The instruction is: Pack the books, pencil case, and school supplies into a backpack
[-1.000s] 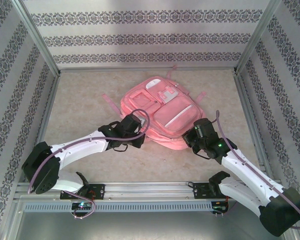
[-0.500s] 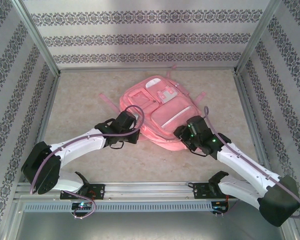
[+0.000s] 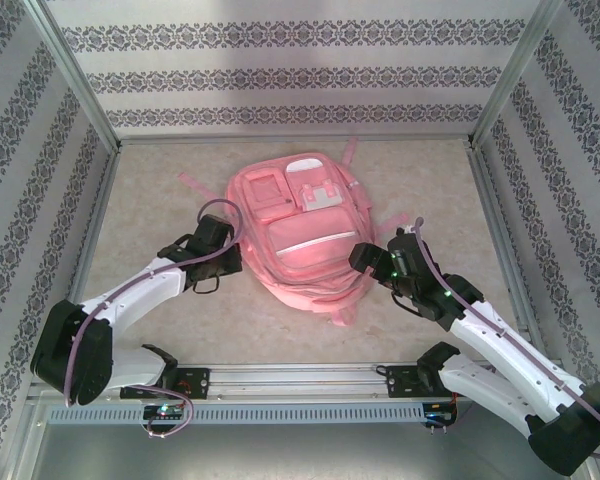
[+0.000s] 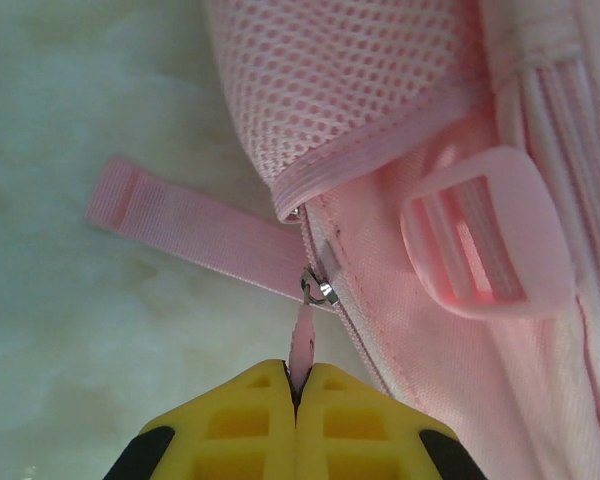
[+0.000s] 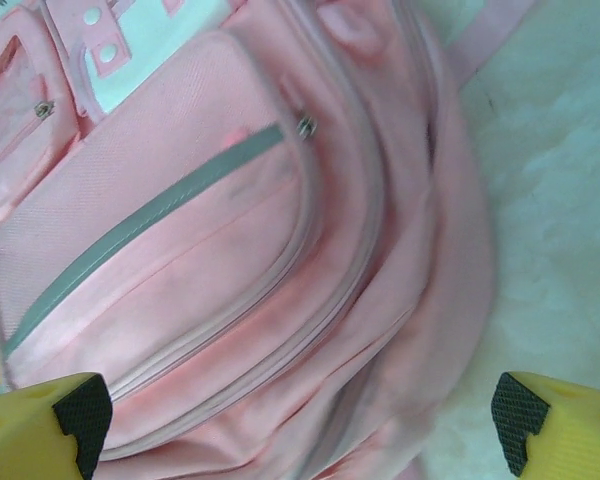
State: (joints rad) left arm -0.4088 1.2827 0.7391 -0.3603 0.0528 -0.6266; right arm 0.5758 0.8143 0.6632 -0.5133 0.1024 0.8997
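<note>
— Where is the backpack?

— Flat on the desk, about midway between its left and right edges. The pockets face up and the white patch end points to the far edge. Pink webbing strays out from it onto the desk.

— What can't you make out?

— Its inside, and whether the main zip is open or closed. From above, the left arm covers the spot where it meets the bag with its own wrist. The right wrist view cuts the bag off at the top, left and bottom.

— The left jaws?

— Pressed together on a thin pink pull tab. It hangs from a metal slider just under the mesh side pocket. A pink buckle sits beside it, and a strap lies flat on the desk.

— And the arms' poses?

— The left arm reaches low from the near-left corner, its forearm slanting up to the bag's left side. The right arm comes from the near-right corner, elbow bent, with its wrist over the bag's near-right part. The right jaws stand wide apart and hold nothing. Their yellow fingertips show at the bottom corners of that view, with the front pocket beyond them.
</note>
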